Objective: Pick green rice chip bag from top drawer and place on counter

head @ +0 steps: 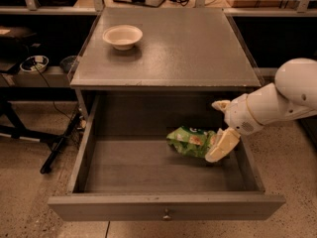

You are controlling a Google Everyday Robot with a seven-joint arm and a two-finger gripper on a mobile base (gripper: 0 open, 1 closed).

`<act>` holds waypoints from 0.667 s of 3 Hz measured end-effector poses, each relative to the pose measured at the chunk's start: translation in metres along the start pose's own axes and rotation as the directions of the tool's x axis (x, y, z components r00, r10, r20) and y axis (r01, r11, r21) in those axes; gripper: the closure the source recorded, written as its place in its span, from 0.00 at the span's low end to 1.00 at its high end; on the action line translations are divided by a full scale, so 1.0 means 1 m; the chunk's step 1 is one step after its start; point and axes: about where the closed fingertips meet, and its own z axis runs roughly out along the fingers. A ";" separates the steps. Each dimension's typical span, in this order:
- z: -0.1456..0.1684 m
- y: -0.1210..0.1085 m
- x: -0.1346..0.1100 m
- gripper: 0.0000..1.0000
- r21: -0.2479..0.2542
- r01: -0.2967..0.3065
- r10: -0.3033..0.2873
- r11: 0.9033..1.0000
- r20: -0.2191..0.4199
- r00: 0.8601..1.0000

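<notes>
The green rice chip bag point(190, 141) lies crumpled on the floor of the open top drawer point(166, 208), right of its middle. My gripper point(221, 126) reaches in from the right over the drawer's right side, with its jaws open. The lower finger point(221, 145) touches or overlaps the bag's right end. The upper finger point(220, 104) is behind the bag, near the drawer's back right. The counter point(183, 43) is the grey top of the cabinet above the drawer.
A cream bowl point(122, 35) stands on the counter at its back left. The white arm point(285, 100) comes in from the right. Cables, a stand leg point(59, 145) and a shelf with small items are on the left. Shelving runs behind the cabinet.
</notes>
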 end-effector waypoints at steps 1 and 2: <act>0.012 -0.001 0.013 0.00 -0.009 -0.025 0.025 1.000 -0.021 0.999; 0.029 0.002 0.031 0.00 -0.038 -0.069 0.068 0.997 -0.041 0.997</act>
